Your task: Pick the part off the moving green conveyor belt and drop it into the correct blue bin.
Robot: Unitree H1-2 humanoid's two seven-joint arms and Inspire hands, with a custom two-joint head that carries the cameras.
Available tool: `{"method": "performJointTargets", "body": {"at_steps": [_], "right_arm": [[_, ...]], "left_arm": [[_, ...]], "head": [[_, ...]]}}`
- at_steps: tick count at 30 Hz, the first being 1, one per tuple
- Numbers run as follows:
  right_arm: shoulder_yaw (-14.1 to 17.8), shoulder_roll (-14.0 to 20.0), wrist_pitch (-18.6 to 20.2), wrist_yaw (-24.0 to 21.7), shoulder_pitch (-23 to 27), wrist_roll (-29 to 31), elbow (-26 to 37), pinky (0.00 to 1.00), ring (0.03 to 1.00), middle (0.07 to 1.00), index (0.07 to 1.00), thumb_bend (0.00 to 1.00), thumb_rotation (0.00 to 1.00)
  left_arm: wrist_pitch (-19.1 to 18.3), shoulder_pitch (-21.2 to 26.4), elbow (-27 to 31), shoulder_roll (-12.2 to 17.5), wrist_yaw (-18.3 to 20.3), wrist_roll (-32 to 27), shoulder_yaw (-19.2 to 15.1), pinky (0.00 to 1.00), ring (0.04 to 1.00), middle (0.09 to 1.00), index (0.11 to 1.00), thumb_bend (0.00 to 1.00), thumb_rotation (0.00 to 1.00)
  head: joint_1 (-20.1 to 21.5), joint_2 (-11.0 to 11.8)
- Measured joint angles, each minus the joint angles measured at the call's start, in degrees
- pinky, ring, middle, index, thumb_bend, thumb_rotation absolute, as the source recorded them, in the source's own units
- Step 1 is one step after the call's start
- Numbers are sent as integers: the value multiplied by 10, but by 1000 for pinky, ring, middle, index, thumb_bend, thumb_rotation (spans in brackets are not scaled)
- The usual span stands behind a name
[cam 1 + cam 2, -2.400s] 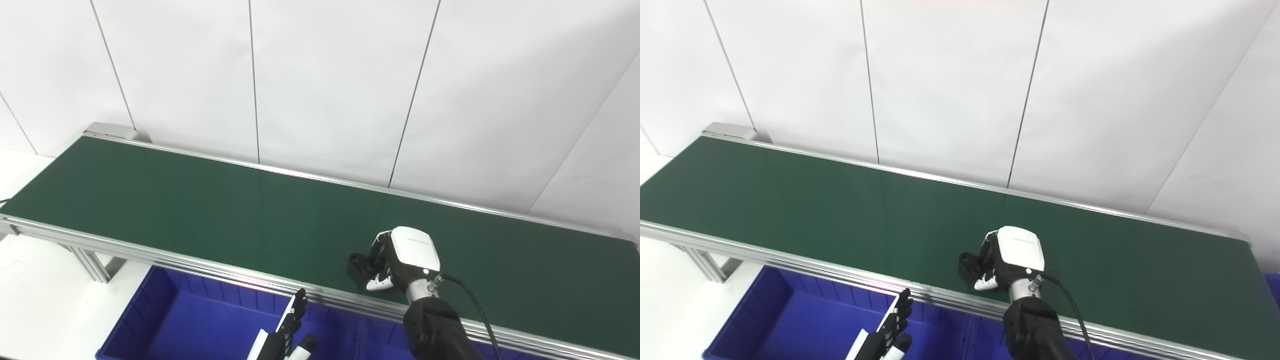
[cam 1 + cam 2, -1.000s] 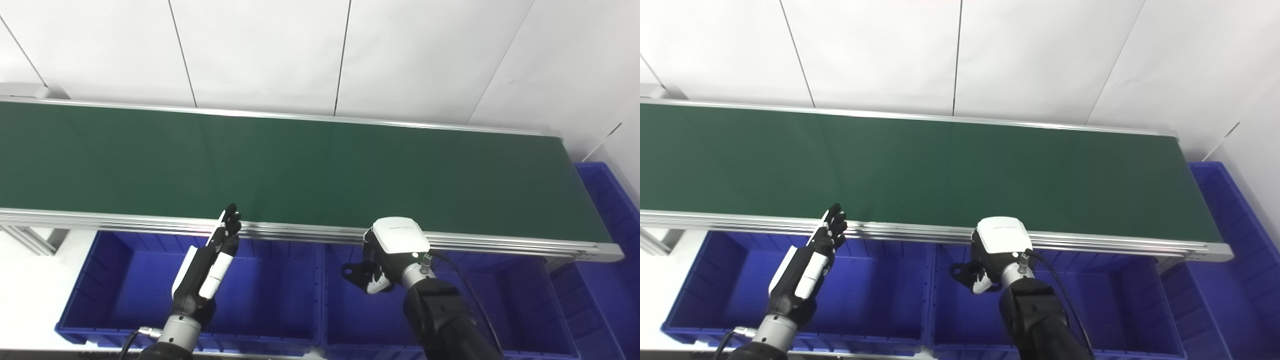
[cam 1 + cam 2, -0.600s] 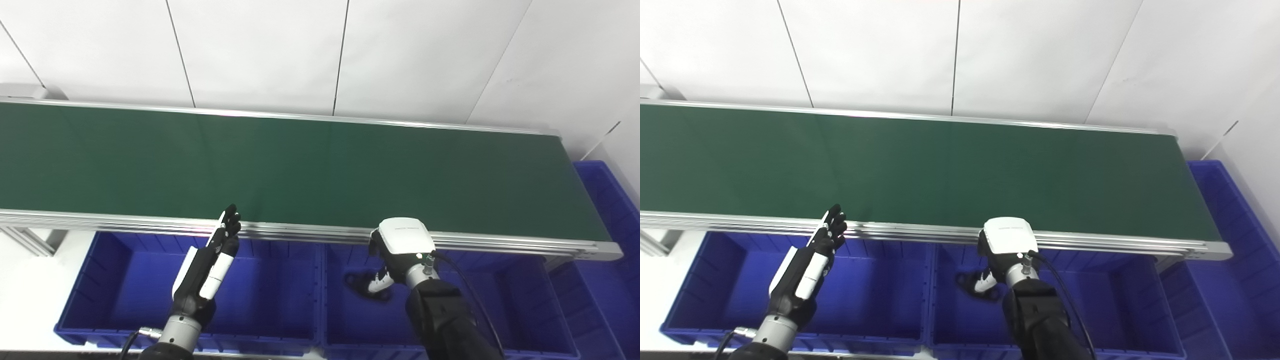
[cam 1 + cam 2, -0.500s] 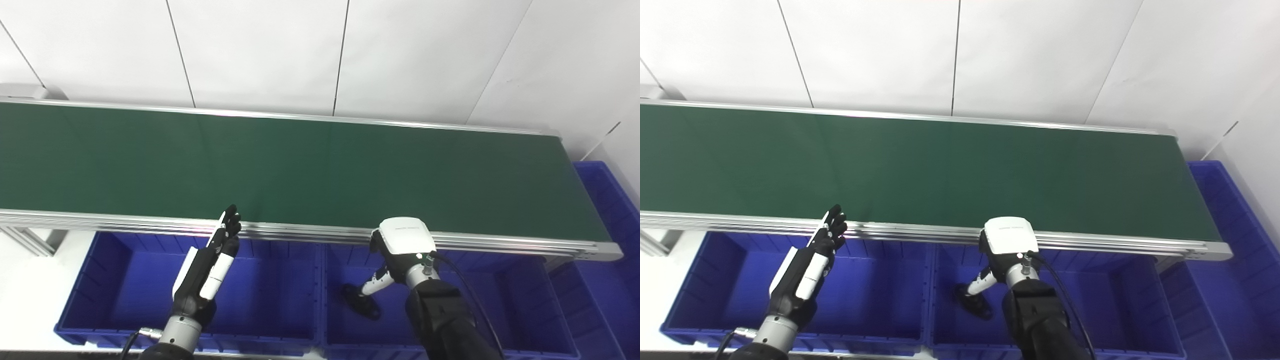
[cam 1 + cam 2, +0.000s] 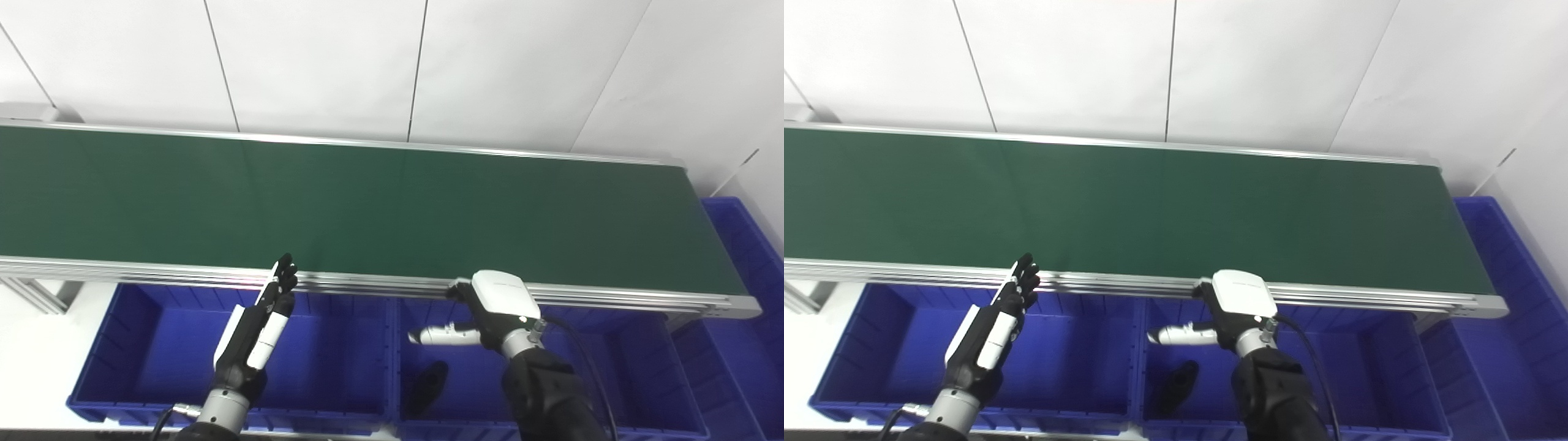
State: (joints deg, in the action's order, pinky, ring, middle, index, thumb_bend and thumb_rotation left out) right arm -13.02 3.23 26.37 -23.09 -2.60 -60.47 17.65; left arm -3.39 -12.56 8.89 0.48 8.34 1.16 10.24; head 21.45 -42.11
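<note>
Lying on the floor of the middle blue bin (image 5: 612,367), toward its 9 o'clock wall, the dark part (image 5: 427,387) is seen in the left eye view apart from any hand, so the drop is judged to be made. Above it, at 1 o'clock from the part, the right hand (image 5: 484,315) is held spread and empty, its thumb stretched toward 9 o'clock, just under the near rail of the green conveyor belt (image 5: 367,202), on which nothing is seen. In the right eye view the same part (image 5: 1176,380) is found on the bin floor at 7 o'clock from the right hand, while the left hand (image 5: 992,324) is held flat over the left bin (image 5: 882,343), fingers straight, close together and pointed toward 1 o'clock at the belt rail, gripping nothing. The next move is judged to call for the right arm being raised clear of the bin and readied over the belt for another part.
</note>
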Motion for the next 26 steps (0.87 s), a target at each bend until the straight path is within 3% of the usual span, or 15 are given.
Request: {"method": "performJointTargets", "body": {"at_steps": [4, 7, 10, 12, 15, 21, 26], "right_arm": [[64, -121, -4, 86, -71, 156, 57, 549, 634, 688, 680, 735, 880], [100, -128, -39, 113, -103, 284, 40, 599, 667, 724, 718, 790, 908], [140, -132, -109, 175, -119, 370, -17, 696, 750, 784, 761, 739, 920], [151, -134, -150, 209, -123, 408, -61, 834, 850, 866, 854, 696, 972], [157, -134, -212, 259, -122, 438, -117, 878, 895, 904, 893, 665, 996], [144, -134, -329, 370, -114, 443, -169, 903, 929, 947, 950, 701, 1000], [120, -132, -358, 412, -111, 455, -192, 916, 942, 965, 965, 676, 1000]], "left_arm": [[3, -4, -6, -3, -4, 4, 0, 1000, 1000, 1000, 1000, 683, 912], [3, -4, -19, -6, -4, 4, 1, 1000, 1000, 1000, 1000, 679, 922], [4, -7, -27, -5, -4, 4, -1, 1000, 1000, 1000, 1000, 664, 917], [6, -7, -37, -3, -4, 4, -5, 1000, 1000, 1000, 1000, 679, 911], [7, -7, -39, -1, -4, 3, -6, 1000, 1000, 1000, 1000, 687, 921], [39, -5, -39, 4, 1, -2, -11, 1000, 1000, 1000, 1000, 657, 932], [47, -3, -40, 6, 5, -9, -14, 1000, 1000, 1000, 1000, 700, 933]], "head": [[-3, 5], [-3, 18], [6, 27], [15, 36], [30, 47], [49, 64], [51, 72]]}}
